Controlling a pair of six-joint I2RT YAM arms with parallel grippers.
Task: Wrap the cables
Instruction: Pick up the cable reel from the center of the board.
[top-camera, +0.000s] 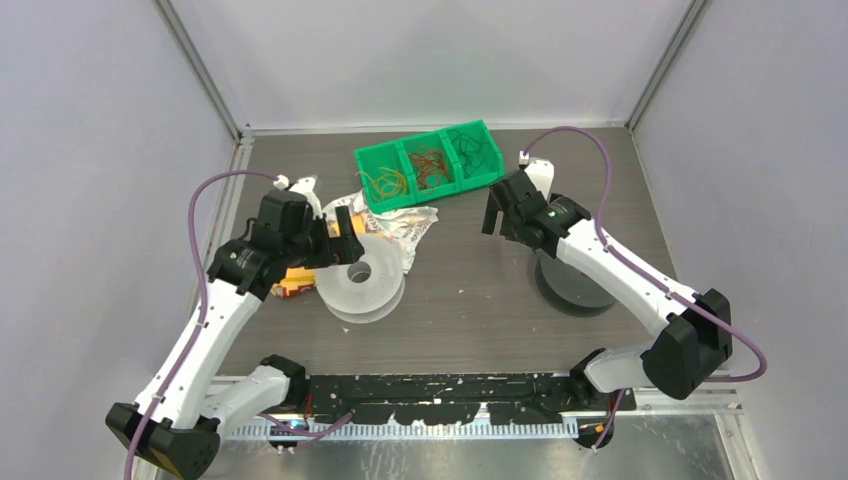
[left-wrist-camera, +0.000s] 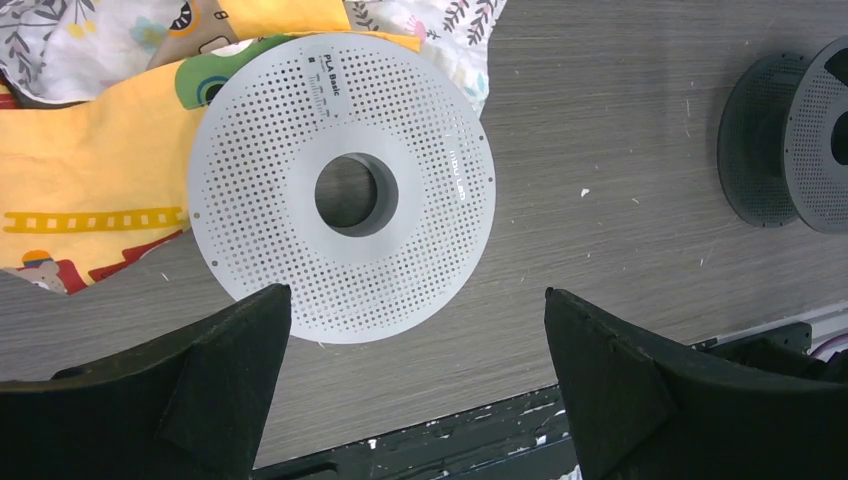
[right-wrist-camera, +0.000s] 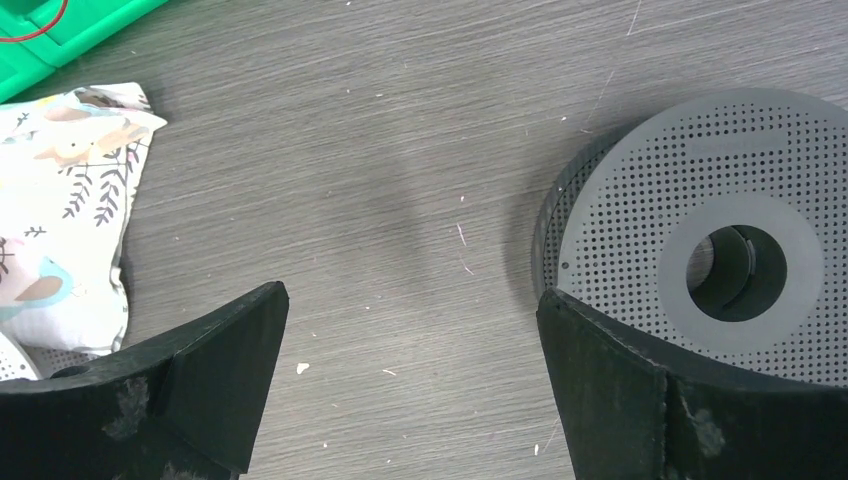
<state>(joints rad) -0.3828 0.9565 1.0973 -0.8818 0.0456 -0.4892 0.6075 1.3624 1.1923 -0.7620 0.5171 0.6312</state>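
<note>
Left fingers (top-camera: 345, 238): spread wide, with nothing between them.
Right fingers (top-camera: 497, 212): also spread wide and empty, above the bare surface (right-wrist-camera: 400, 120).
Cables (top-camera: 428, 166): thin loose tangles in the green bin (top-camera: 435, 194), sorted as yellow, reddish-brown and dark green, one colour per compartment. They lie beyond both pairs of fingers, roughly between them and apart from each.
Pale spool (left-wrist-camera: 420, 130): lies flat just ahead of the left fingers. In the left wrist view its near rim slips behind the left-hand fingertip.
Dark spool (right-wrist-camera: 640, 200): lies flat just beside the right-hand tip of the right fingers, which cuts off its lower edge. From above the right arm covers part of it. In the left wrist view the frame edge crops it.
Printed cloth (left-wrist-camera: 90, 150): crumpled beyond the left fingers, partly under the pale spool, with an edge off to the left of the right fingers.
Hard to make out: how many cables there are, and where any one ends. The right wrist view catches only a corner of the bin and one red strand. The left fingers do not touch the pale spool.
</note>
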